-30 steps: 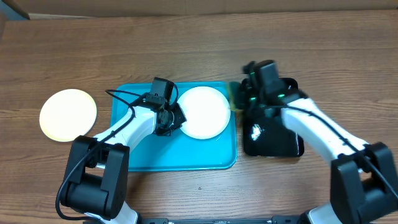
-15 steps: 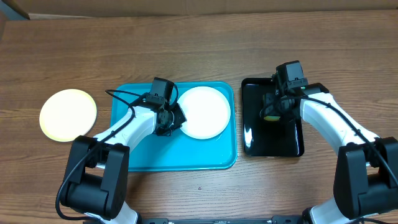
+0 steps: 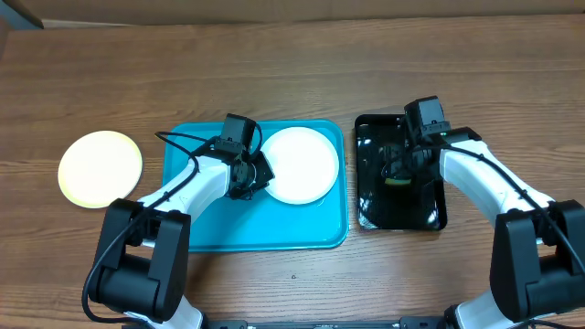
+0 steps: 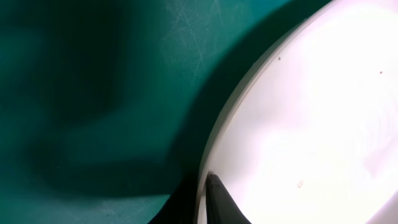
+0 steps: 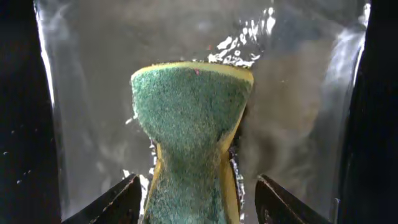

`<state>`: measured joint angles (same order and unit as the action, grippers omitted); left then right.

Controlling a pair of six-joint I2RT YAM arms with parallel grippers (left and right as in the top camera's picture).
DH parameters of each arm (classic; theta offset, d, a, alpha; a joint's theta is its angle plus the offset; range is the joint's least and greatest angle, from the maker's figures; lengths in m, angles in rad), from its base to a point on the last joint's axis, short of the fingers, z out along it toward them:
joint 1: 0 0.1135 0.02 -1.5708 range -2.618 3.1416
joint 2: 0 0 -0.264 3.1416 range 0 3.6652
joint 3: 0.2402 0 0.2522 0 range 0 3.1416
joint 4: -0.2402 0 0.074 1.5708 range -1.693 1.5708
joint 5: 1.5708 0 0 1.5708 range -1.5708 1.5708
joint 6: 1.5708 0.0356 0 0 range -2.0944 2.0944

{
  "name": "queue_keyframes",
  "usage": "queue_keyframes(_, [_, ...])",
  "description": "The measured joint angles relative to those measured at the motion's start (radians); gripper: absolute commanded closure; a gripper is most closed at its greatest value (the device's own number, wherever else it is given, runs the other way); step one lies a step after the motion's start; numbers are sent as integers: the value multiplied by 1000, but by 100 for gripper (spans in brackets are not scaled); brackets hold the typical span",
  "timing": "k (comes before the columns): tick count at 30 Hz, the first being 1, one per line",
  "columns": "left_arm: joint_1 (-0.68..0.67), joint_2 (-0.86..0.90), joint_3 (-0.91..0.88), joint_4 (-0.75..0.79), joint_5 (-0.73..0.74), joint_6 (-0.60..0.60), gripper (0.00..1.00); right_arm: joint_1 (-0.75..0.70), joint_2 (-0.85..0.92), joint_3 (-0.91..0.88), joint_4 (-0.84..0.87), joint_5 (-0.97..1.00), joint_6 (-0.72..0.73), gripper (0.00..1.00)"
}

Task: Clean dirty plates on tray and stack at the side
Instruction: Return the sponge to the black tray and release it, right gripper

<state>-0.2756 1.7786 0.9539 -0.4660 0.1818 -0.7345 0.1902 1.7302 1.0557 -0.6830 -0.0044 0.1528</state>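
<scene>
Overhead view: a white plate (image 3: 300,164) lies in the upper right part of the turquoise tray (image 3: 256,228), its rim close to the tray's right wall. A pale yellow plate (image 3: 101,169) rests apart on the wooden table (image 3: 274,64), well to the left of the tray. The left gripper (image 3: 251,174) sits inside the tray at the white plate's left edge. Left wrist view: one dark fingertip (image 4: 219,200) lies over the rim of the white plate (image 4: 311,124), with the tray floor (image 4: 93,93) in shadow beside it; the other finger is not clearly seen, so whether the plate is clamped cannot be told. To the right of the tray, just beside it, stands a glossy black tray (image 3: 430,215), over which the right gripper (image 3: 402,164) points down at a sponge (image 3: 398,178). Right wrist view: the green-faced, yellow-edged sponge (image 5: 193,137), pinched to a waist, stands on the wet tray surface (image 5: 311,93); the right gripper (image 5: 196,193) is spread, a narrow gap showing between each finger and the sponge.
</scene>
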Motion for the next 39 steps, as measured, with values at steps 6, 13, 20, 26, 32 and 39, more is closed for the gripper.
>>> queue_keyframes(6, [0,0,0,0,2,0,89,0,0,102,-87,-8,2,35])
queue_keyframes(13, [0,0,0,2,2,0,89,0,0,125,-142,-14,-2,48])
queue_keyframes(20, [0,0,-1,3,2,0,89,0,0,60,-41,-15,3,63])
queue_keyframes(26, [0,0,-1,3,2,0,89,0,0,-99,161,-15,2,96])
queue_keyframes(32, [0,0,-1,3,2,0,88,0,-7,-149,241,-15,4,91])
queue_keyframes(39, [-10,-4,6,10,20,0,57,0,-18,-23,80,-32,6,27])
